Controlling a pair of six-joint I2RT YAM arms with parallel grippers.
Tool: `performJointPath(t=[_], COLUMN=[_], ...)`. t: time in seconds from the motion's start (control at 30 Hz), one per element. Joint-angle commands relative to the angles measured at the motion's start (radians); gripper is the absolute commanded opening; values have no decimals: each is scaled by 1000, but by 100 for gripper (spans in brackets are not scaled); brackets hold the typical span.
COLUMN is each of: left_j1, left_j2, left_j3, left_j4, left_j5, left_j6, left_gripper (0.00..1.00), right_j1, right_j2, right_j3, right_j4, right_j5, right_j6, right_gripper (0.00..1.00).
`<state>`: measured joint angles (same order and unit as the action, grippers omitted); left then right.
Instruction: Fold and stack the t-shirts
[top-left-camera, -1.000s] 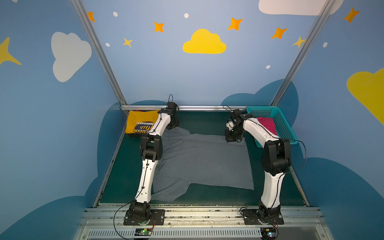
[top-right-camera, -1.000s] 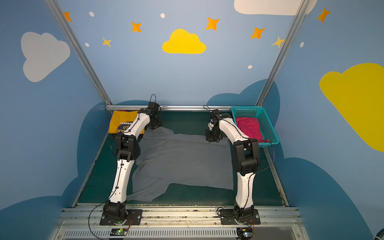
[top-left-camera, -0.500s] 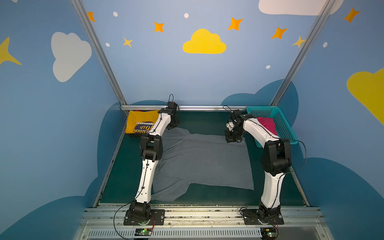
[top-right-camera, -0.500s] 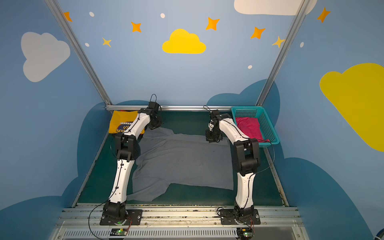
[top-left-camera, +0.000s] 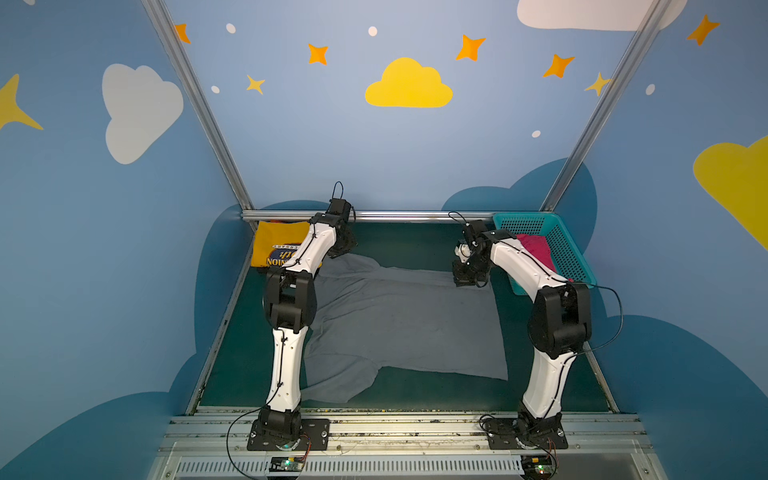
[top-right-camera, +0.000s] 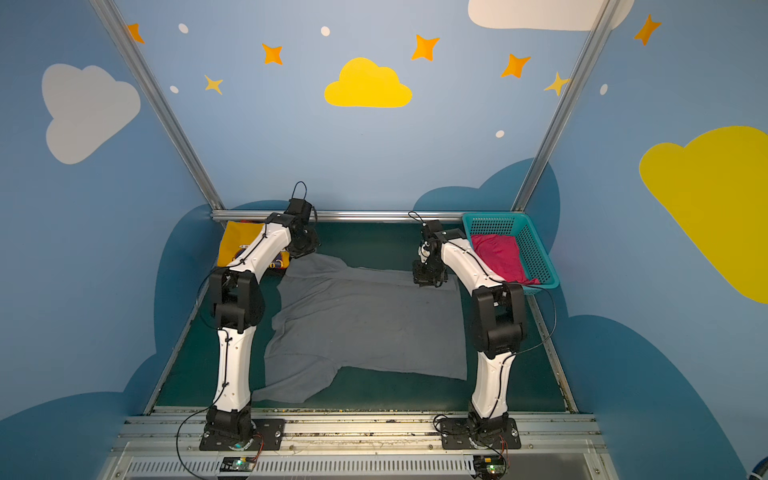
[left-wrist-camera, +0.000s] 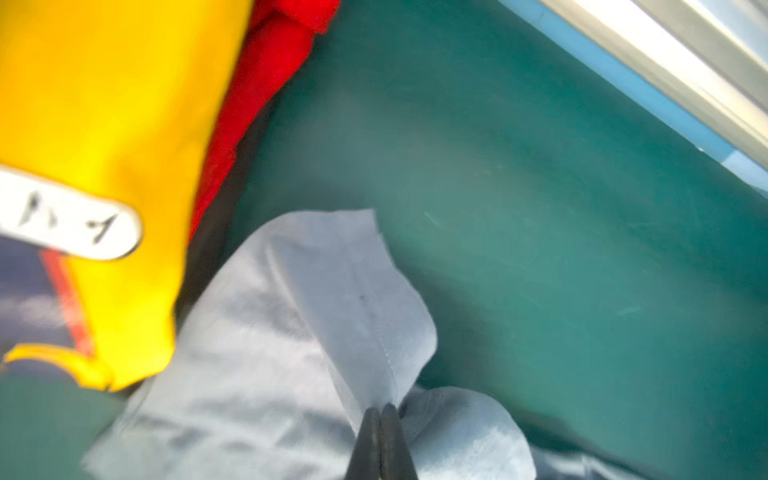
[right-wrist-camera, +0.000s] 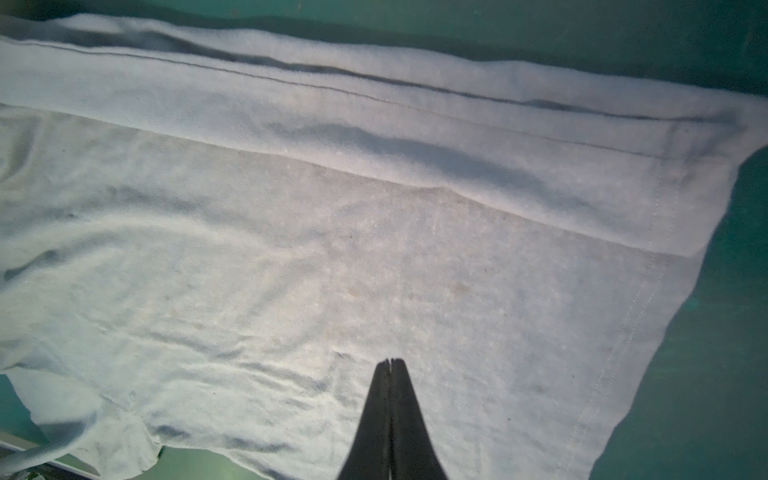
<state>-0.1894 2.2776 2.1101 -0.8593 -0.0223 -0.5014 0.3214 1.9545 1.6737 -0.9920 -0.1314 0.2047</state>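
The grey t-shirt (top-left-camera: 399, 316) lies spread on the green bench (top-left-camera: 415, 245) between blue cloud-painted walls (top-left-camera: 374, 158). The left gripper (left-wrist-camera: 380, 409) is pinched shut on its edge, and the right gripper (right-wrist-camera: 390, 363) is closed empty above it. The left arm (top-left-camera: 316, 249) partly hides the yellow t-shirt (top-left-camera: 274, 241).

Robot lab booth: blue walls (top-left-camera: 374, 166) w/ yellow cloud (top-left-camera: 408, 85) & orange star decals (top-left-camera: 470, 48), alu frame posts (top-left-camera: 197, 108), two white arms (top-left-camera: 286, 365) bolted to near metal rail (top-left-camera: 415, 426).
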Motion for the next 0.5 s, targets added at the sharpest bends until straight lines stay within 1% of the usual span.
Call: performJointPath(t=[0.0,0.1,0.27,0.47], left_j1=[-11,-21,-47,-78], left_j2=[-82,-160,-289,-415], left_j3=[-93,-212,-410,-614], left_j4=[6,15,66,115], left_j5=[-41,-67,-79,-105], left_j6=[1,-19,-50,-128], left_gripper=[5,5,5,5], right_j1=[6,8,11,16], right_j2=[-52,-73,-101,-122], right_j3=[-31,-55,-94,-137], right_j4=[8,18,39,57], right_j5=[1,-3,-11,-14], right_j6=[9,14,19,25], right_gripper=[1,1,1,1])
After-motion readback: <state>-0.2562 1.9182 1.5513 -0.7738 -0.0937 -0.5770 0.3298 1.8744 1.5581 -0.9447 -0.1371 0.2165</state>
